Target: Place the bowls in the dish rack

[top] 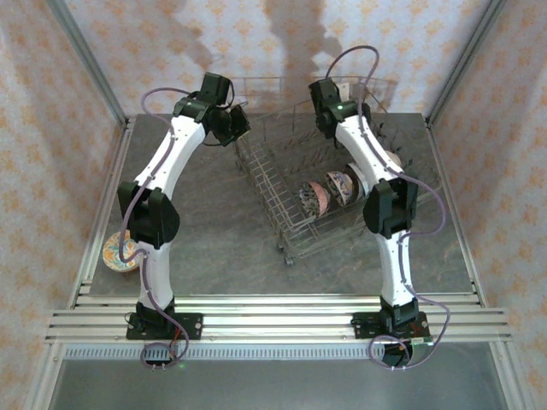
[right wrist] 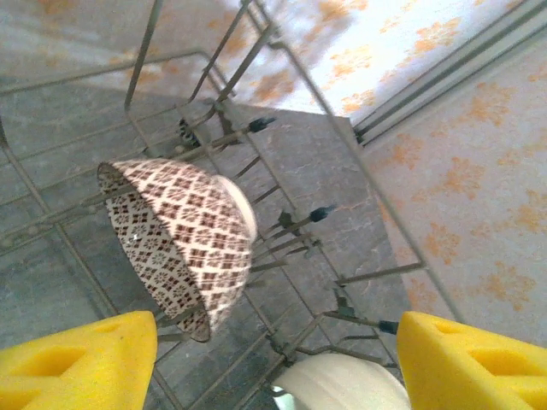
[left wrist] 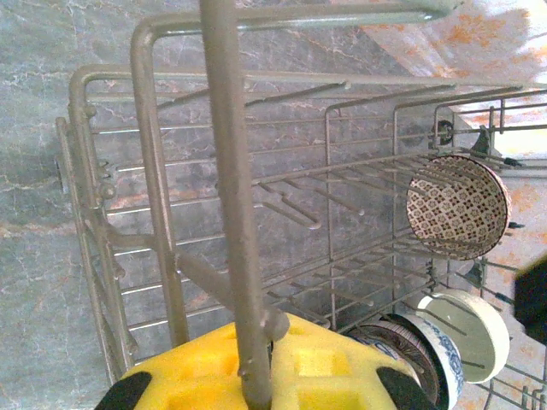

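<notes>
Grey wire dish rack [top: 295, 201] is sitting at frame centre, holding bowls [top: 318, 198] on edge. Left gripper [left wrist: 256, 376] is clamping its rim; right gripper [right wrist: 273, 359] is hovering open over a brown-patterned bowl [right wrist: 184, 235].

The setting is a staged test cell, not a home kitchen: a grey marble-patterned table [top: 214, 231] carrying the dish rack [top: 291, 231] is enclosed behind and on both sides by wallpapered panels [top: 51, 128] held in aluminium framing [top: 273, 320].
</notes>
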Action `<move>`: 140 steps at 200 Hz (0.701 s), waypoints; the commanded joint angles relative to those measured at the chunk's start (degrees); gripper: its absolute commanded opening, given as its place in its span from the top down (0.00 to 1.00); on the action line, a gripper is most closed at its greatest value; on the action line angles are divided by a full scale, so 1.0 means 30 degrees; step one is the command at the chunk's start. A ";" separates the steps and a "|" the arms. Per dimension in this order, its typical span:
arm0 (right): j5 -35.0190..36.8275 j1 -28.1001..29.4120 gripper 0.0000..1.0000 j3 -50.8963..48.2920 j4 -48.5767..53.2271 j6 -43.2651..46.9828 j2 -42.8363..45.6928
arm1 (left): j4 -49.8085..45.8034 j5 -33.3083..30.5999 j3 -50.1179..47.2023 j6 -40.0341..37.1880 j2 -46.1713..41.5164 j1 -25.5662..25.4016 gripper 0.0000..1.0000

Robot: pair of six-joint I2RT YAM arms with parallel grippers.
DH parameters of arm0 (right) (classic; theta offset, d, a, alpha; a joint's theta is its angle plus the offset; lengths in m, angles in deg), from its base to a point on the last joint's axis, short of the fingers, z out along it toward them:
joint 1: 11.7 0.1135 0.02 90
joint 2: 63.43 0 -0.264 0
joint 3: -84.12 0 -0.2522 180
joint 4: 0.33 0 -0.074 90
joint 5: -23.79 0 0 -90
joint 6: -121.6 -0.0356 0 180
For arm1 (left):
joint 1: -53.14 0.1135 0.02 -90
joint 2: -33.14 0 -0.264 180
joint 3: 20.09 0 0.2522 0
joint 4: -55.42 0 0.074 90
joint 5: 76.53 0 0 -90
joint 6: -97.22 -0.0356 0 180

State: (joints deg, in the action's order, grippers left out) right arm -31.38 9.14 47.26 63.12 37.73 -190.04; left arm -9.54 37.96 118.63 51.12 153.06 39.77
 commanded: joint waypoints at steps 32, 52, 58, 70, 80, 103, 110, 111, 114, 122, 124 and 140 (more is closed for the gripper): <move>-0.0471 0.0172 0.27 -0.0495 0.2061 -0.1842 0.2181 | -0.0938 -0.0436 0.3534 -0.2284 0.2351 0.0770 1.00; -0.0739 0.0187 0.26 -0.1497 0.2230 -0.2537 0.3080 | -0.1351 -0.0690 0.4787 -0.2514 0.2646 0.0880 0.92; -0.0806 0.0200 0.26 -0.1870 0.2216 -0.2690 0.3388 | -0.1586 -0.0878 0.5167 -0.2653 0.2650 0.0881 0.81; -0.0995 0.0191 0.26 -0.2689 0.2219 -0.3028 0.4030 | -0.1880 -0.1196 0.5397 -0.2900 0.2341 0.0879 0.57; -0.1163 0.0180 0.26 -0.3507 0.2090 -0.3216 0.4665 | -0.2044 -0.1514 0.5160 -0.3149 0.1859 0.0866 0.44; -0.1400 0.0173 0.26 -0.5609 0.1673 -0.3641 0.6064 | -0.2364 -0.2814 0.3812 -0.3810 -0.0004 0.0881 0.22; -0.1588 0.0172 0.26 -0.6268 0.1461 -0.3680 0.6485 | -0.2151 -0.3291 0.3058 -0.4026 -0.0823 0.0881 0.18; -0.1604 0.0172 0.26 -0.6358 0.1443 -0.3682 0.6546 | -0.2122 -0.3354 0.2938 -0.4056 -0.0916 0.0881 0.17; -0.1687 0.0172 0.26 -0.6612 0.1375 -0.3684 0.6694 | -0.1973 -0.3530 0.2576 -0.4083 -0.1205 0.0881 0.15; -0.1805 0.0194 0.26 -0.7224 0.1243 -0.3750 0.7100 | -0.1662 -0.3952 0.1594 -0.4086 -0.2146 0.0881 0.11; -0.1820 0.0178 0.26 -0.7374 0.1225 -0.3745 0.7147 | -0.1634 -0.4034 0.1369 -0.4086 -0.2347 0.0866 0.11; -0.1914 0.0210 0.26 -0.8145 0.1219 -0.3800 0.7631 | -0.1362 -0.4525 -0.0145 -0.4714 -0.3994 0.0927 0.07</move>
State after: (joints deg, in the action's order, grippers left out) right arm -36.45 9.51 25.65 67.39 28.33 -170.56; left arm -14.52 29.90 122.74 40.46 149.96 42.18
